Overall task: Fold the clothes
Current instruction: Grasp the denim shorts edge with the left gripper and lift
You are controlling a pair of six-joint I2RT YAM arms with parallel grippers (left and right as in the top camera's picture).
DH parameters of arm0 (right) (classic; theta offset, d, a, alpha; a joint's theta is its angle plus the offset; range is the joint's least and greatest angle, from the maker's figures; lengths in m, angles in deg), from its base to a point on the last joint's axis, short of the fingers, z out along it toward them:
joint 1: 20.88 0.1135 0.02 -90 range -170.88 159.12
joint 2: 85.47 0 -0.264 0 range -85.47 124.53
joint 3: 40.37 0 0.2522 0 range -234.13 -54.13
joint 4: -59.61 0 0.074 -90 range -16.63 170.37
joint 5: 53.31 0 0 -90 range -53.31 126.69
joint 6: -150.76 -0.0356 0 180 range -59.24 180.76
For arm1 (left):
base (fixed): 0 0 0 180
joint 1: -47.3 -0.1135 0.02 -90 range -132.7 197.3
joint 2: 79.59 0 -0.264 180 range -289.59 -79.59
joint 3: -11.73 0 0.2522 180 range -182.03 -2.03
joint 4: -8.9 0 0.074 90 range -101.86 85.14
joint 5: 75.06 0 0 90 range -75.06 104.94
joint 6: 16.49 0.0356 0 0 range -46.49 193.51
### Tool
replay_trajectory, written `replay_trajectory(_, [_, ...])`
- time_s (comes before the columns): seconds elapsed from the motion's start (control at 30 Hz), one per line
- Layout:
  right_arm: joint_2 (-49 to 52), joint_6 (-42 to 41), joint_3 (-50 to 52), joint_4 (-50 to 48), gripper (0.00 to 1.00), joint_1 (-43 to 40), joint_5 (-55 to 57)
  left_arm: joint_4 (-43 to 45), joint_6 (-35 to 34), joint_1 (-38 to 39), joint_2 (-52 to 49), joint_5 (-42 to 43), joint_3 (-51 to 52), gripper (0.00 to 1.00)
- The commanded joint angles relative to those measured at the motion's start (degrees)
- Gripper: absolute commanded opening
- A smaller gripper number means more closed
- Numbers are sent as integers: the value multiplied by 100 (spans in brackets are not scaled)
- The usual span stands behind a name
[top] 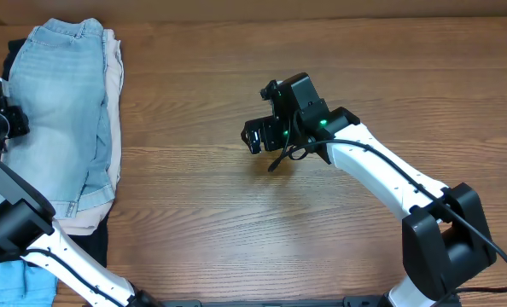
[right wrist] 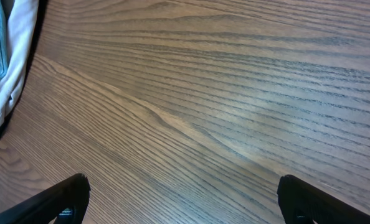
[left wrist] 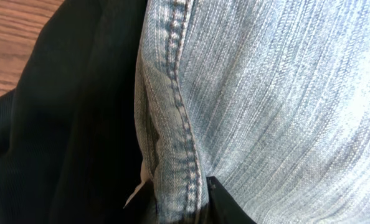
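Observation:
The pale blue denim shorts lie folded on top of the pile at the table's left, over beige shorts and a black garment. My left gripper sits at the pile's left edge, part open around the stitched denim hem, with the black garment beside it. My right gripper hangs open and empty above bare wood in the middle of the table. A small light-blue piece lies at the front left corner.
The wooden table stretches right of the pile. The right arm's base stands at the front right. The pile's edge shows at the left of the right wrist view.

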State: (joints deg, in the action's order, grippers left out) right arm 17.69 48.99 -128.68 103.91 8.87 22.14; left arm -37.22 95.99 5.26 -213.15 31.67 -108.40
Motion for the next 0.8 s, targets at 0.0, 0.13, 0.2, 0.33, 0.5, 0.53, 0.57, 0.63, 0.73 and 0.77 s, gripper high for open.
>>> replay_trajectory(0.0, [-28, -52, -101, -46, 100, 0, 61, -205, -352, 83, 28, -125, -111, 20])
replay_trajectory(0.13, [-39, -52, -291, 87, 99, -105, 59, -393, -863, 164, 385, -118, -114, 17])
replay_trajectory(0.2, [-55, -50, -479, 282, 99, -179, 61, -479, -1040, 219, 647, -118, -114, 19])
replay_trajectory(0.33, [-72, -48, -909, 767, 99, -319, 59, -693, -1141, 350, 1165, -96, -114, 30])
replay_trajectory(0.5, [-76, -46, -1178, 1191, 99, -398, 59, -1215, -1137, 459, 1401, -61, -114, 4])
replay_trajectory(0.53, [-83, -46, -1180, 1252, 99, -402, 59, -1394, -1137, 490, 1397, -61, -111, 4])
replay_trajectory(0.57, [-87, -46, -1180, 1311, 99, -402, 61, -1534, -1134, 511, 1381, -68, -109, 4])
replay_trajectory(0.63, [-87, -42, -1180, 1449, 99, -402, 57, -1753, -1137, 544, 1346, -184, -109, 4])
replay_trajectory(0.73, [-87, -44, -1178, 1637, 99, -402, 50, -1858, -1134, 549, 1342, -496, -109, 12])
replay_trajectory(0.77, [-87, -44, -1178, 1665, 99, -402, 37, -1856, -1126, 533, 1344, -564, -111, 30])
